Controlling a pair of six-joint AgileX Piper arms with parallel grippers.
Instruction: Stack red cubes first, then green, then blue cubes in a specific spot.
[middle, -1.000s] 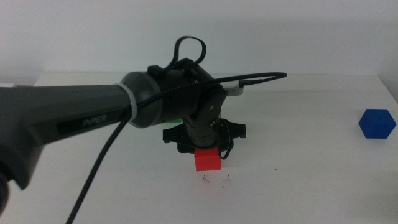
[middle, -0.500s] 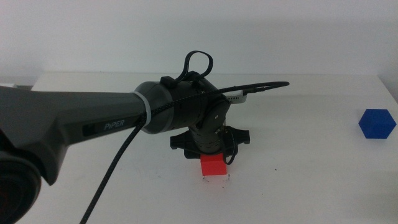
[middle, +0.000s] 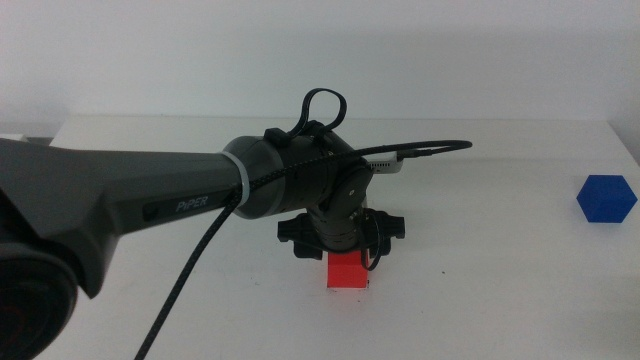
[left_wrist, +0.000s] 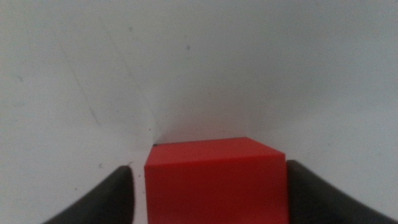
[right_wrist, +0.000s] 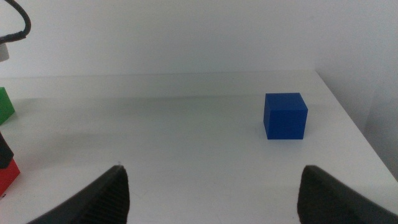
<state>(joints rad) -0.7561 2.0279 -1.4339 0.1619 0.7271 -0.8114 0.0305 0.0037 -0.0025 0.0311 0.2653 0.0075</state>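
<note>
Since the red cube (middle: 348, 271) looks like it's right down at the table (middle: 500, 200) under the left gripper (middle: 345, 262), the step in hand is setting it on the stacking spot, and my take is the trick is to make sure it sits flat before letting go, then open just enough to clear the sides and lift straight up so it doesn't get dragged or twisted. This one is the base, so if it ends up crooked the green and blue will be harder to seat.

As for the tool: in the left wrist view the dark jaws sit on either side of the red cube (left_wrist: 216, 180), one close to its side, the other with maybe a thin sliver of gap. I'd call it opening to release the cube, a bit wider than the cube itself.

The right gripper (right_wrist: 211, 186) waits off to the side, jaws spread wide and holding nothing. The blue cube (middle: 606, 198) sits well apart near the table's right edge. The green cube (right_wrist: 5, 104) only peeks in at the edge of the right wrist view, near the left arm.
</note>
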